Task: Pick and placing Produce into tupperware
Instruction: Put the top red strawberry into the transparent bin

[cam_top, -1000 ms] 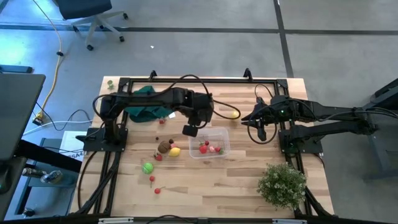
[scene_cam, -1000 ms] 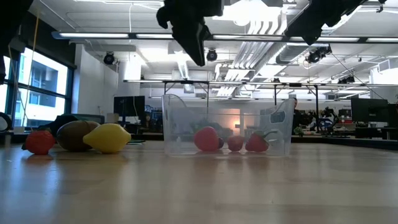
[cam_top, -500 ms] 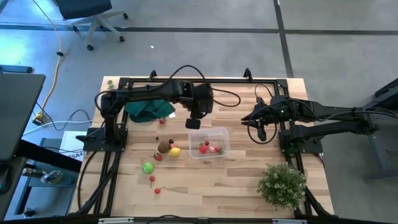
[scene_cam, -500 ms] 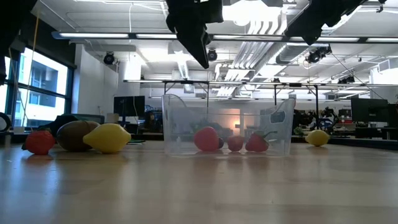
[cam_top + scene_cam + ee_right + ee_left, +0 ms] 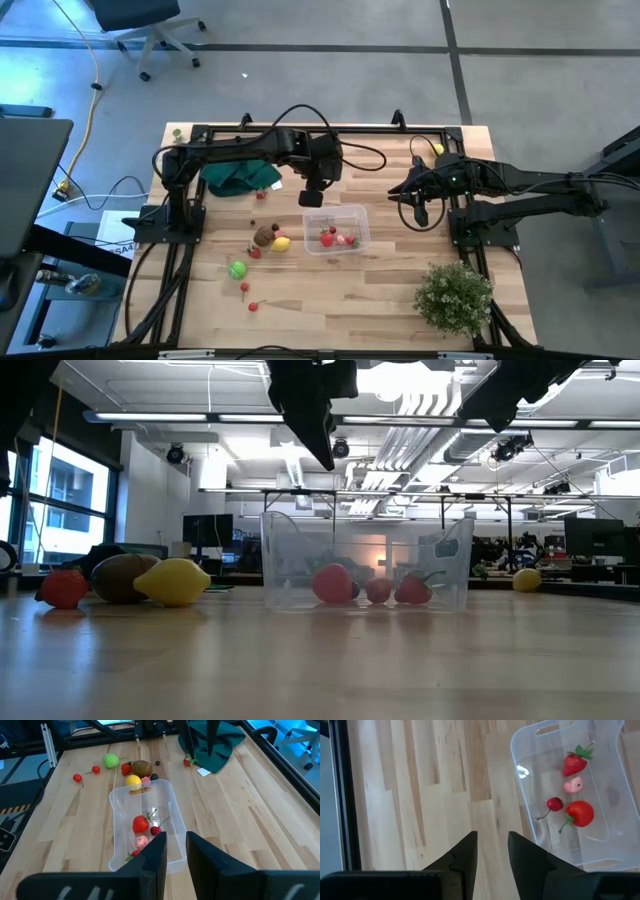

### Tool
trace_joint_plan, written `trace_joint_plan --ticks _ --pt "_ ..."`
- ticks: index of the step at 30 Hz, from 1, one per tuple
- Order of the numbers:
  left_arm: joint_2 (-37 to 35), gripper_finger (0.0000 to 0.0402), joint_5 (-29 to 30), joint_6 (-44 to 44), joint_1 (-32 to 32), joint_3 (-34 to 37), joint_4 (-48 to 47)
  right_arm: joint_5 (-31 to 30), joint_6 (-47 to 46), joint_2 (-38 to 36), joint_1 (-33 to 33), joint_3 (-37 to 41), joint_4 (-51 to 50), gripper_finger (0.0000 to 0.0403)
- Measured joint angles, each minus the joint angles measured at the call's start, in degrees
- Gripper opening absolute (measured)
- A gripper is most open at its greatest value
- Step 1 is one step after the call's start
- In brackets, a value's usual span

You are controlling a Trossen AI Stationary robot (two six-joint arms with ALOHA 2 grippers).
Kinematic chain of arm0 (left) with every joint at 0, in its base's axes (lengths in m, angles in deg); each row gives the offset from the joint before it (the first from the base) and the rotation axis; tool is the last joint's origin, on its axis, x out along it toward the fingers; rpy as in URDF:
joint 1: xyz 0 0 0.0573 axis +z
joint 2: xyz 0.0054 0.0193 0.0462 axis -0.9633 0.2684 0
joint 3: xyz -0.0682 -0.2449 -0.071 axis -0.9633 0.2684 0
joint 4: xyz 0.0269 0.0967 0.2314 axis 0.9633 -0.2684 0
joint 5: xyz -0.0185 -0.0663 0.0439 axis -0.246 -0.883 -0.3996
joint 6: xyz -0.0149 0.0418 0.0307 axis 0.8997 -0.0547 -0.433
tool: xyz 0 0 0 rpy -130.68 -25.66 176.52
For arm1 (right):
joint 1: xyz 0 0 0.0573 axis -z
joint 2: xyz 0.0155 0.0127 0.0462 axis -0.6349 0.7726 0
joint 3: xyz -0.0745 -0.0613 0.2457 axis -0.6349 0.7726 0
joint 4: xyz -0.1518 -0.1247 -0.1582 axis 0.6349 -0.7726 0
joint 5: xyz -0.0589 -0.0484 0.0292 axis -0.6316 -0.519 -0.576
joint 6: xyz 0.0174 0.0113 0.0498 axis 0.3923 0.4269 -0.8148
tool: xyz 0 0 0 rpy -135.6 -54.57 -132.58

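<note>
Nearest, well in front of the tub (image 5: 366, 230) and to its left, two cherries (image 5: 252, 306) lie on the surface. A little closer to the tub sits a green lime (image 5: 237, 268). Just left of the tub are a small red piece (image 5: 255, 252), a lemon (image 5: 281, 243) and a brown kiwi (image 5: 264, 236), bunched together and touching or nearly so. A plant (image 5: 455, 295) stands in front of the tub to the right.

Inside the tub lie a strawberry (image 5: 575, 762), a pink piece (image 5: 575, 785), a stemmed cherry (image 5: 554, 803) and a round red fruit (image 5: 580, 813).

The left gripper (image 5: 491, 837) hangs above the surface just behind the tub's far left corner. Its fingers are a little apart with nothing between them. The right gripper (image 5: 172, 842) waits well to the right of the tub, fingers also slightly parted and empty. Farther back left of the tub is a green cloth (image 5: 235, 172). A yellow piece (image 5: 436, 150) lies far behind the tub to the right, near the right arm.

The produce looks like small toy pieces, probably light, hard and smooth. The round ones should roll at a nudge, so I would close across the widest part from straight above. The lemon and kiwi are best taken across their short axis. The bunched trio leaves little room for fingers, so the outermost should go first. The cherry stems look too thin to hold. The tub itself seems light and may slide if bumped.
</note>
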Motion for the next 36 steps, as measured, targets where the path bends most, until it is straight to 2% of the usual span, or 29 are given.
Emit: trace_joint_plan --ticks 8,27,36 --pt "-2.1 0.0100 0.2 0.0 0.0 0.0 -1.8 0.0 0.0 0.0 0.0 0.0 0.0 0.0062" --pt "-11.6 0.0099 7.2 0.7 0.0 0.2 -12.8 0.0 0.0 0.0 0.0 0.0 -0.4 0.0062" --pt "-15.7 0.0099 10.6 4.5 0.1 0.9 -17.7 0.0 0.0 0.1 0.0 0.0 -0.7 0.0062"
